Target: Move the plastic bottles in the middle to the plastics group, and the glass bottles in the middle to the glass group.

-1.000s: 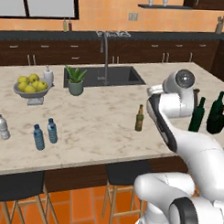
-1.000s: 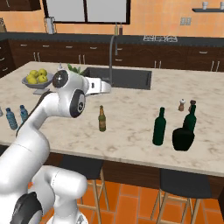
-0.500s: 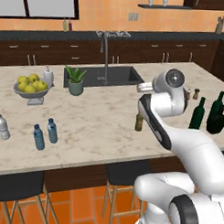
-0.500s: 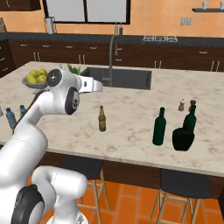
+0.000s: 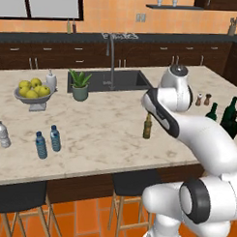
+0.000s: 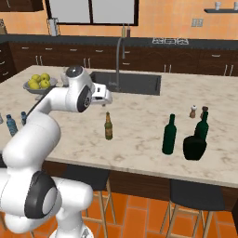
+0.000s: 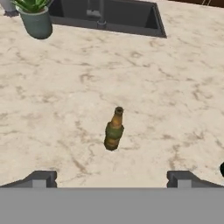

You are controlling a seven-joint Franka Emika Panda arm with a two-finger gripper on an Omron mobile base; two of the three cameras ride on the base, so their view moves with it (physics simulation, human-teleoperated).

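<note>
The brown amber glass bottle [image 7: 114, 129] stands upright on the marble island [image 7: 175, 87], alone in the middle. My gripper [image 7: 111, 179] hovers above it, open and empty, with the bottle between and ahead of its fingertips [image 7: 41, 178]. From the right base view the gripper [image 6: 105, 102] hangs just over the bottle [image 6: 108, 126]. A tall slim green bottle [image 6: 169, 135] stands beside the squat green bottle [image 6: 194, 148] and the tall-necked one [image 6: 201, 125]. At the island's left end stand two blue plastic bottles [image 5: 40, 145] [image 5: 55, 138] and a clear white-capped one [image 5: 2, 134].
The sink [image 5: 109, 80] with its tap lies behind the brown bottle [image 5: 147, 126]. A potted plant [image 5: 80, 85], a bowl of yellow fruit [image 5: 33, 91] and a white dispenser [image 5: 51, 81] stand at the back left. Two small shakers [image 6: 193, 111] stand behind the green bottles.
The arm has swung leftward in the left base view, away from the green bottles, bringing the hand over the brown bottle. The jaws stayed open and no bottle moved.
</note>
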